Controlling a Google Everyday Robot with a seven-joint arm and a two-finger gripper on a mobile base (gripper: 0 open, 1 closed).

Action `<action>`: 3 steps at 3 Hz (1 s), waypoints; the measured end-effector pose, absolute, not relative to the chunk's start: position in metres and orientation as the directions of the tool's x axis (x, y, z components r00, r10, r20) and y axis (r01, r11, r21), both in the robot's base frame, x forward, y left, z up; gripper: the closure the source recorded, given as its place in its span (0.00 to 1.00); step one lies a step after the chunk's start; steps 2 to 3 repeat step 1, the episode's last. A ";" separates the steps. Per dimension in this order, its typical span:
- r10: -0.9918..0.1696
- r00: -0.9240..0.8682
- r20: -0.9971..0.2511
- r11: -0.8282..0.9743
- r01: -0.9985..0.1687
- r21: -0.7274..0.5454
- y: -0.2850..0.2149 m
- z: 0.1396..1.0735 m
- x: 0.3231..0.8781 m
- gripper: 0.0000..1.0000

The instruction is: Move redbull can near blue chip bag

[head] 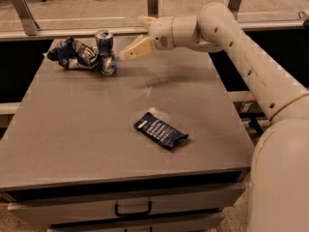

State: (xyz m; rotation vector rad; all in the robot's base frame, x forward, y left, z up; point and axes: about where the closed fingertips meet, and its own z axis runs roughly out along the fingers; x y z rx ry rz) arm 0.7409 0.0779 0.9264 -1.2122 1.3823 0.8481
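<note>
One redbull can (105, 52) stood upright beside the blue chip bag (72, 55), the gripper (132, 38) just clear of it, seemingly open and empty, leaving only a retreat

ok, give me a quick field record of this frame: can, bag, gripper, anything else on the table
redbull can: upright, far-left part of table, right beside the bag
blue chip bag: crumpled, lying just left of the can
gripper: open, holding nothing, just right of the can, apart from it
dark blue packet: flat, mid-table, well away from can and bag
table: grey top, drawer below
task state: can stands next to bag, looks placed
</note>
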 end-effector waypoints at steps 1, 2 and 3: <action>-0.383 -0.026 -0.923 0.456 -0.874 -0.165 -0.008 0.929 0.757 0.00; -0.383 -0.026 -0.923 0.456 -0.874 -0.165 -0.008 0.929 0.757 0.00; -0.383 -0.026 -0.923 0.456 -0.874 -0.165 -0.008 0.929 0.757 0.00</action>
